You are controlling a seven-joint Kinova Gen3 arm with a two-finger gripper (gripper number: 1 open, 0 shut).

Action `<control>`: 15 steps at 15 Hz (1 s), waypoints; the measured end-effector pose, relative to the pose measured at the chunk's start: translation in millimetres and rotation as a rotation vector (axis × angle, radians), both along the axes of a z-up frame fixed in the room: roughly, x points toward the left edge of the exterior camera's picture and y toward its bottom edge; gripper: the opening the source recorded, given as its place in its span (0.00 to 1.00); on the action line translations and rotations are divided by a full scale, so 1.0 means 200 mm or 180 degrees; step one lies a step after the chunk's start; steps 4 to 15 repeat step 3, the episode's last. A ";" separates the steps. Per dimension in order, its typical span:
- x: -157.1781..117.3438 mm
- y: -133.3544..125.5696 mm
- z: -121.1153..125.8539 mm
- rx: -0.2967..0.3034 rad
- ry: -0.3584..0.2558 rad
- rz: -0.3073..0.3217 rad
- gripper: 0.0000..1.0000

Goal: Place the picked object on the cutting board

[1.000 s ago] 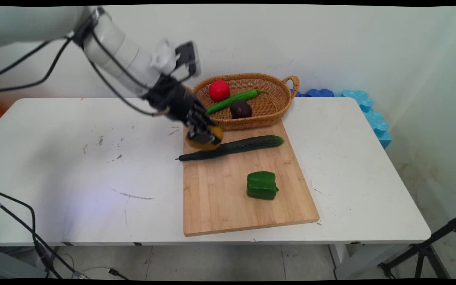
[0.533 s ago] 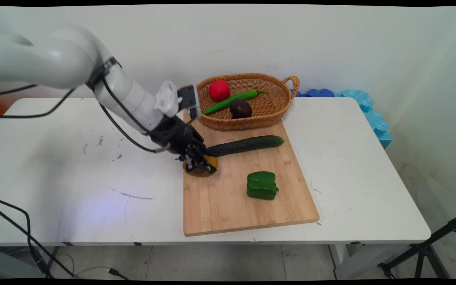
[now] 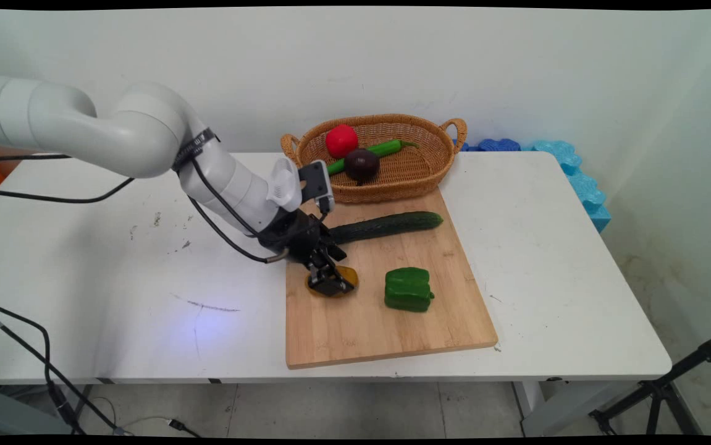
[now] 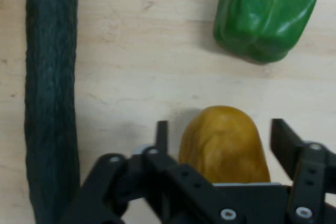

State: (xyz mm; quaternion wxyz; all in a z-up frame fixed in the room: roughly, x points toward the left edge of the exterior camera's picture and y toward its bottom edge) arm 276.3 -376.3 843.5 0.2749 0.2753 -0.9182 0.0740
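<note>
A yellow-brown potato (image 3: 348,276) lies on the wooden cutting board (image 3: 361,334), between the long dark cucumber (image 3: 386,225) and the green bell pepper (image 3: 409,288). My gripper (image 3: 330,283) is low over the potato and open. In the hand view the potato (image 4: 223,142) rests on the board between the two fingers (image 4: 162,135), with a small gap on each side. The cucumber (image 4: 51,93) runs along the left of that view. The pepper (image 4: 265,11) is at its top right.
A wicker basket (image 3: 429,179) stands at the board's far end, holding a red tomato (image 3: 341,140), a green chili (image 3: 386,148) and a dark round fruit (image 3: 361,164). Blue foam pieces (image 3: 577,179) lie off the table's far right corner.
The gripper came down and towards the near right with the potato, from over the cucumber's left end onto the board. Its fingers now stand apart. The dark fruit in the basket has shifted slightly left.
</note>
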 end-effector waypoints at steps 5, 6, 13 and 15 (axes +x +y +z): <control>-0.02 0.00 0.02 -0.0037 0.0058 0.0001 1.00; -0.02 0.00 0.02 -0.0037 0.0058 0.0001 1.00; -0.02 0.00 0.02 -0.0037 0.0058 0.0001 1.00; -0.02 0.00 0.02 -0.0037 0.0058 0.0001 1.00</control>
